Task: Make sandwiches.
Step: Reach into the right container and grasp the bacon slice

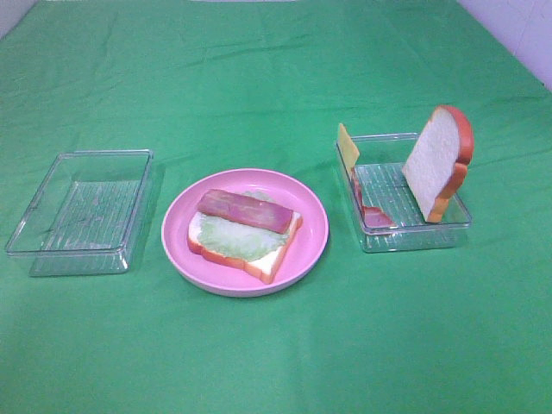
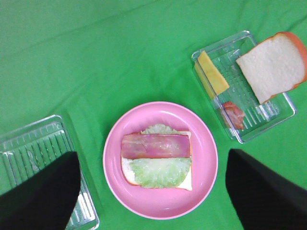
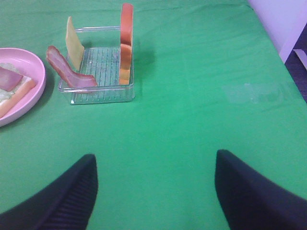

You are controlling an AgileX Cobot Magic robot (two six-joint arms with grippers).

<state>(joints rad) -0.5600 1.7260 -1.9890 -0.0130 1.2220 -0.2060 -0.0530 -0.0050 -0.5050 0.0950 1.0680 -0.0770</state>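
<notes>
While the open-faced sandwich (image 1: 246, 228) sits on the pink plate (image 1: 315, 233) at mid-bench, it has only its bottom bread, lettuce (image 1: 228, 240) and ham (image 1: 244, 210). What you need next, I judge, lies in the tray (image 1: 414, 237) just beside the plate, on the right arm's side. There the cheese slice (image 1: 348, 144) stands on edge at the far, plate-side corner, the bacon strip (image 1: 371, 211) droops down the same wall, and the top bread slice (image 1: 438, 162) leans upright on the outer side.

Your left end effector (image 2: 151, 160) hangs above the plate, fingers wide apart and holding nothing. The ham's long axis runs along the line from finger to finger.

Your right end effector (image 3: 156, 165) is also spread and holds nothing, well above bare green bench (image 1: 276, 86) — the tray lies ahead of it, off toward the plate. From there the bread shows edge-on, so its thin side faces the gap. The right arm looks nearer. A second tray (image 1: 52, 250) sits beyond the plate on the left.
</notes>
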